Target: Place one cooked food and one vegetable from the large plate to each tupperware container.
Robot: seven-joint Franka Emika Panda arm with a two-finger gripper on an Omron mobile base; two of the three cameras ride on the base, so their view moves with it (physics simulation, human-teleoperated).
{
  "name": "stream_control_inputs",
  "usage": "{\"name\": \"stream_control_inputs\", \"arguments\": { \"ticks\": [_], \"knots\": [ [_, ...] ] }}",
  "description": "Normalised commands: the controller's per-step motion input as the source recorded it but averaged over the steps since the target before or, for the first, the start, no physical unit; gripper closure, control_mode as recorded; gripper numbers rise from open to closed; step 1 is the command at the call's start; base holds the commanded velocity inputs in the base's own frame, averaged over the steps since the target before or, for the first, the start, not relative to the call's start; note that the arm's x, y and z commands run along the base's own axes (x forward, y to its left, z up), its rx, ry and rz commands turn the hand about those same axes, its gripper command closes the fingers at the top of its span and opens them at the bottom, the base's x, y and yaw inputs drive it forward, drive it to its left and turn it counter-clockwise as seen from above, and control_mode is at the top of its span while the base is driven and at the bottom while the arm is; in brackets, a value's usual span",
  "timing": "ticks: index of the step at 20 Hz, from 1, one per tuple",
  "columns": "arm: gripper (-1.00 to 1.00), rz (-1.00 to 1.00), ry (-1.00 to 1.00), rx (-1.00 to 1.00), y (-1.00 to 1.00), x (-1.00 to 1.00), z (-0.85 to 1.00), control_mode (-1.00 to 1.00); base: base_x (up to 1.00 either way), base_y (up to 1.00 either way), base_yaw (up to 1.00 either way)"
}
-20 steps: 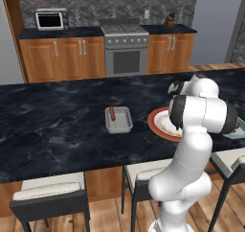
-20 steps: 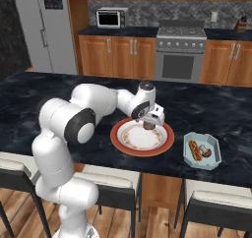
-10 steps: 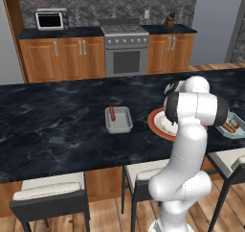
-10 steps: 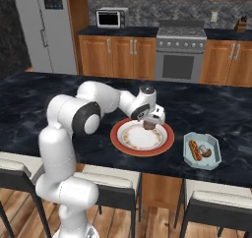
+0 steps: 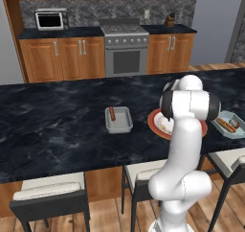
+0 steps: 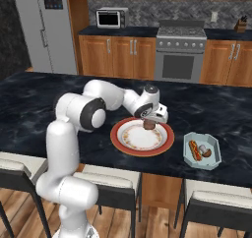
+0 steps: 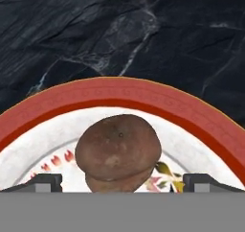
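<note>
Left base view: grey tupperware container [image 5: 118, 120] with a sausage sits on the table [image 5: 57, 125], left of the large plate [image 5: 158, 123]; pale blue container [image 5: 231, 124] right.
Right base view: gripper [image 6: 149, 125] low over plate's far rim.
Hand view: fingers [image 7: 45, 182] spread wide, straddling a brown mushroom [image 7: 118, 152], not gripping.

Arm [image 6: 106, 97] stretched forward low, jaws spread wide
</note>
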Motion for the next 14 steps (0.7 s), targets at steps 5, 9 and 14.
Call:
{"name": "stream_control_inputs", "arguments": {
  "ticks": [5, 9, 14],
  "knots": [
    [-1.00, 0.00, 0.01, 0.00, 0.00, 0.22, -0.29, -1.00, 0.00, 0.00, 0.00],
    [-1.00, 0.00, 0.01, 0.00, 0.00, 0.11, -0.24, -1.00, 0.00, 0.00, 0.00],
    [-1.00, 0.00, 0.07, 0.00, 0.02, 0.00, -0.30, -1.00, 0.00, 0.00, 0.00]
  ]
}}
